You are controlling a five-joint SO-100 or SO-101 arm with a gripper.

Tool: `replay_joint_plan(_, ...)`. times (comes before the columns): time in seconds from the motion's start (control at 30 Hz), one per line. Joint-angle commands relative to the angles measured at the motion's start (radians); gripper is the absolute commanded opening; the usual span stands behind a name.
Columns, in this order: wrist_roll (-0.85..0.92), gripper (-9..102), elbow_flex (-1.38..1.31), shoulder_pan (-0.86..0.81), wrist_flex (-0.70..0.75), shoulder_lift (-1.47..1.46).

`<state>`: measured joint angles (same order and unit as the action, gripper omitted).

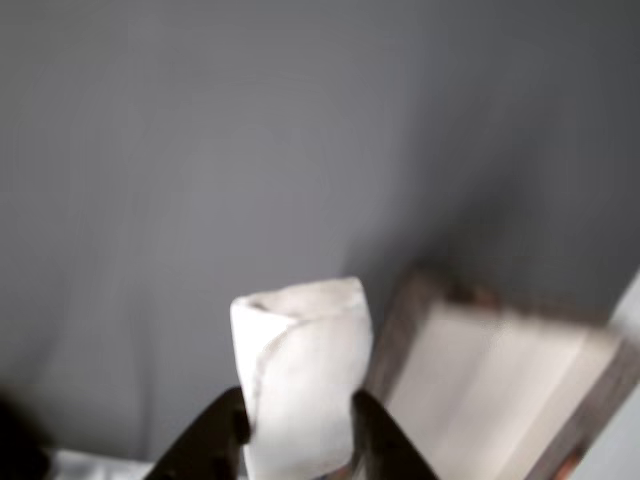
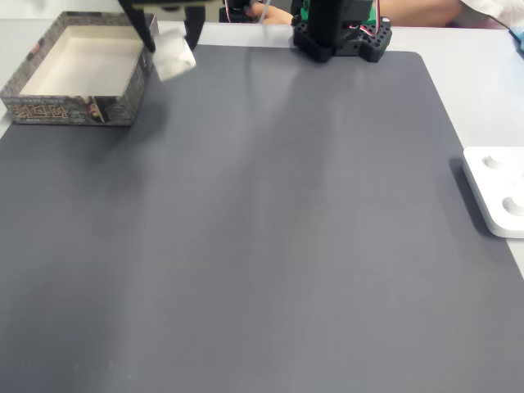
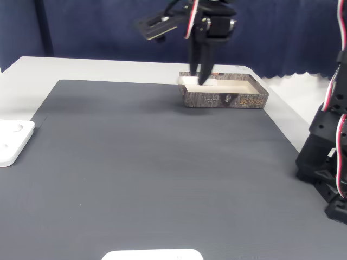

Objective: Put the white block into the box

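Surface: dark grey mat (image 2: 270,229) on a pale table; navy curtain behind
Block: the white block (image 2: 173,56) hangs above the mat, just beside the box's rim
Gripper: the gripper (image 1: 300,435) pinches the block's sides
Box: the box (image 2: 49,108) at the mat's corner

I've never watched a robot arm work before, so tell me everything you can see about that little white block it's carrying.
The white block is a small chunky piece with rounded edges and faint greyish smudges; its material is hard to tell. The gripper pinches it between two dark fingers, one on each side, and its top sticks out past the fingertips. In a fixed view it hangs tilted above the grey mat, beside the box, touching nothing else.
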<state>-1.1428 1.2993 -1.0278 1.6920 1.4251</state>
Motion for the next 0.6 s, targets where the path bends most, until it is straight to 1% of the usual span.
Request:
replay_joint_plan(0.0,-0.006,-2,-0.003,-0.156,-0.012,0.106)
replay_joint_plan(0.1,-0.130,-2,-0.054,-0.239,-0.021,0.074)
replay_joint_plan(0.2,-0.199,-2,-0.100,-0.310,-0.037,0.029)
replay_joint_plan(0.27,-0.250,-2,-0.132,-0.339,-0.074,-0.012)
replay_joint_plan(0.4,-0.348,-2,-0.259,-0.362,-0.140,-0.138)
replay_joint_plan(0.57,-0.430,-2,-0.405,-0.348,-0.189,-0.279)
